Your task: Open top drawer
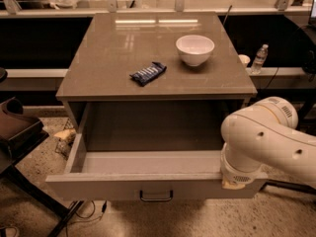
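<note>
Top drawer (pixel 148 163) stands well out of the table (pixel 108 78); claw (pixel 233 182) sits at its right front corner, tucked under the white arm (pixel 266 142), can't tell if it's open or closed. On the table: white bowl (pixel 195 49), blue snack wrapper (pixel 148 73), print unreadable. Speckled floor (pixel 197 223) below.

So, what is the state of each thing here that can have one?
top drawer: open, pulled far out, nothing seen inside
white bowl: upright on the cabinet top
snack packet: lying flat on the cabinet top
water bottle: standing upright
pincer: at the drawer's front right corner
</note>
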Robot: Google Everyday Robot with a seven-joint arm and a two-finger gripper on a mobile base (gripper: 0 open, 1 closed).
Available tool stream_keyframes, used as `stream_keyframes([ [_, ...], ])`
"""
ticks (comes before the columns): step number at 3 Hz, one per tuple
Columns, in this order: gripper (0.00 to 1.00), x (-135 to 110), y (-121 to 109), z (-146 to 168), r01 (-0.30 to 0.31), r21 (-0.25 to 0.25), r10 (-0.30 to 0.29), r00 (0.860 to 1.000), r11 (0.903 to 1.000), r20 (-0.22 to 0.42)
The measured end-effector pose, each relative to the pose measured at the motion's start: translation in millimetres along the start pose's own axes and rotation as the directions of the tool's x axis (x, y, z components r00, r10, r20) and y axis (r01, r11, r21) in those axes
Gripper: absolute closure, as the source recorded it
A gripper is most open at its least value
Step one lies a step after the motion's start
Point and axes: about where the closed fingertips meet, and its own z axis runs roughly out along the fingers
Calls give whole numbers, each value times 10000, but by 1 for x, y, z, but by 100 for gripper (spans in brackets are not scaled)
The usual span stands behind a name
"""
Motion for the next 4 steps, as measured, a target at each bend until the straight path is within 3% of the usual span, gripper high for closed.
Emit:
stream_keyframes([
  [4, 100, 4, 13, -3, 20, -291, -18, 9999, 9996, 101],
])
